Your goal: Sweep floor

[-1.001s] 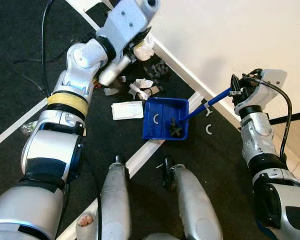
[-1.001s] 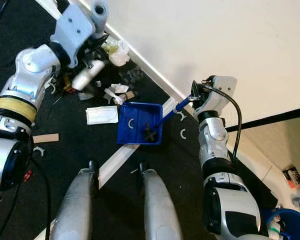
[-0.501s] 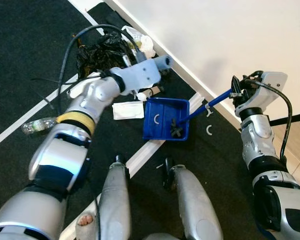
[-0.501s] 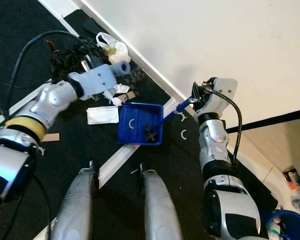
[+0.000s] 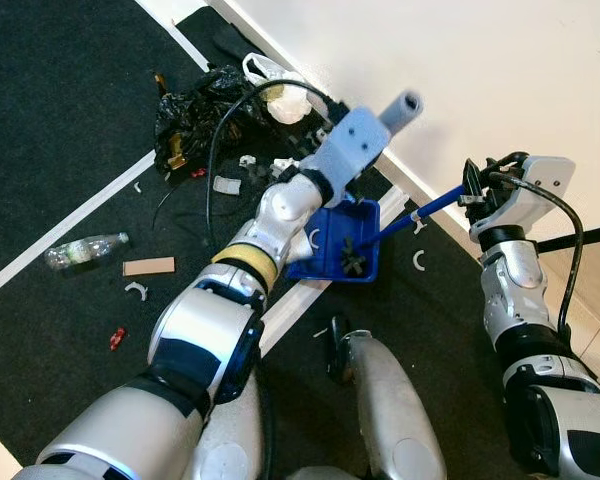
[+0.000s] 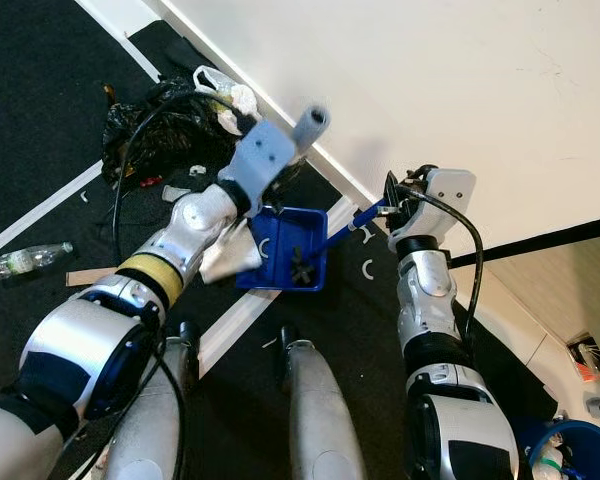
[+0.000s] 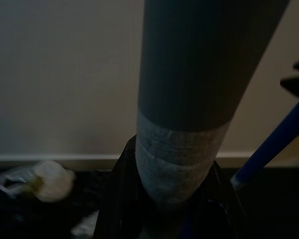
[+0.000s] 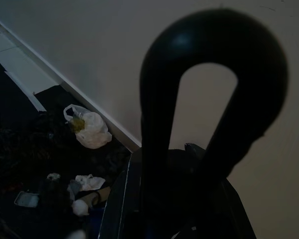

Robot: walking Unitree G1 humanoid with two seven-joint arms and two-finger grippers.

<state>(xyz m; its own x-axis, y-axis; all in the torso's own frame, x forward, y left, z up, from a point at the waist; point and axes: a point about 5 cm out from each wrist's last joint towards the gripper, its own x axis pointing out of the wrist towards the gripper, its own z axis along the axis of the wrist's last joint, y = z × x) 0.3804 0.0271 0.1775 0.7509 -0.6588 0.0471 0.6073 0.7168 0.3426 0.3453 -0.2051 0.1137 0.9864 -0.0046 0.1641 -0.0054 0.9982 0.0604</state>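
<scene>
A blue dustpan [image 5: 332, 243] lies on the black floor by the wall, with a black scrap and a white clip inside. Its blue handle [image 5: 436, 203] rises to my right gripper [image 5: 477, 192], which is shut on it; the black loop [image 8: 212, 74] at the handle's end stands above the fingers. My left arm reaches forward over the pan's left side. The left gripper [image 7: 172, 209] is shut on a grey taped broom handle [image 5: 404, 104], whose tip points up at the wall. The brush end shows beside the arm.
Litter lies to the left by the baseboard: a black plastic bag [image 5: 195, 105], a white bag [image 5: 280, 95], small white scraps [image 5: 225, 183]. A plastic bottle [image 5: 80, 250], a cardboard piece [image 5: 148, 266] and a red bit [image 5: 117, 338] lie nearer. White clips [image 5: 420, 260] sit right of the pan.
My left arm has swung from the far left, over the litter, to the right and now lies across the dustpan's left side. The dustpan and right gripper have stayed put.
</scene>
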